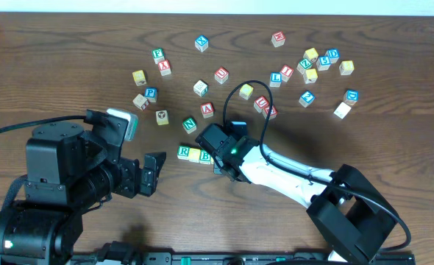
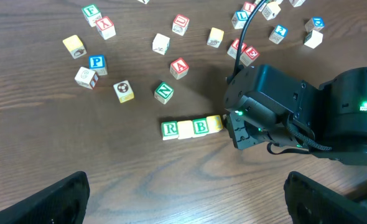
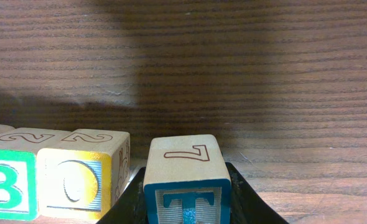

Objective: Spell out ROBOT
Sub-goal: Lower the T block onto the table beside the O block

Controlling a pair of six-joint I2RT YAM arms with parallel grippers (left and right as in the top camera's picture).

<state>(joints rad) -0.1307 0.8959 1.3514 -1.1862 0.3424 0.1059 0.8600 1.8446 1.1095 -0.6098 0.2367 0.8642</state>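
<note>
While gripped, T block (image 3: 186, 177): lower centre of right-wrist view, just right of the row (image 3: 53, 180).
Right pincer (image 3: 188, 204): closed on T's side faces.
Left pincer (image 2: 193, 205): wide open, empty.
Handling: likely light, rigid wood; flat opposite sides suit the hold.

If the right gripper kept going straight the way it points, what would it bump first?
Probably just the bare table: the right gripper, shut on the T block, has only wood ahead; the O block sits beside.
</note>
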